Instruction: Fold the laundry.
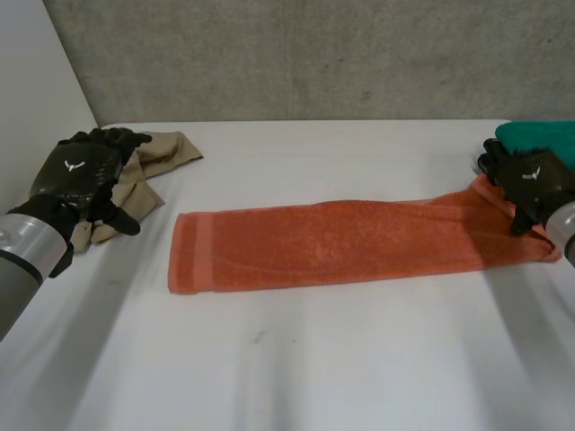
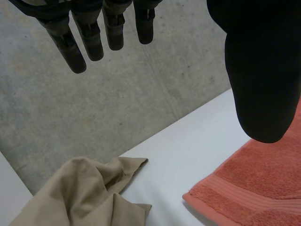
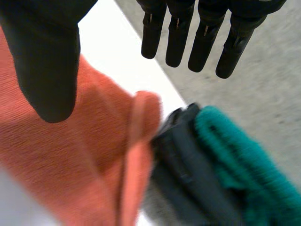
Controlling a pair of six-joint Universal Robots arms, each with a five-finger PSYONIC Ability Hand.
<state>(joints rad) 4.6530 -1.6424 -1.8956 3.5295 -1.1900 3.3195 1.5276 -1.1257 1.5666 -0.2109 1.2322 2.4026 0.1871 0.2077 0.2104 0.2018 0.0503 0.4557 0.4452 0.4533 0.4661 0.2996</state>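
Orange towel (image 1: 341, 241): lies flat on the white tabletop (image 1: 296, 359), folded into a long narrow strip. It runs across the head view from left of centre to the robot's right side. Its left short end, the one with the woven band, lies square and apart from everything else.

Right robot hand (image 1: 532, 182): sits over the right end of the strip, which is bunched and slightly raised there. In the right wrist view the fingers (image 3: 202, 37) are straight and spread away from the thumb, and nothing is held between them. The towel's rumpled end lies under the palm and thumb. Cannot tell whether the palm touches the cloth.

Teal towel (image 1: 539, 135): at the far right corner of the tabletop, just beyond the right robot hand. In the right wrist view it rests on a dark grey cloth (image 3: 188, 165), and the orange towel's end touches that grey cloth.

Left robot hand (image 1: 76, 175): well apart from the orange towel, above a crumpled beige garment (image 1: 157, 157) at the left edge of the tabletop. In the left wrist view its fingers (image 2: 89, 37) are extended and the thumb stands wide of them, gripping nothing. The beige garment lies below the fingertips and the banded end of the orange towel lies below the thumb, with bare tabletop between the two cloths.
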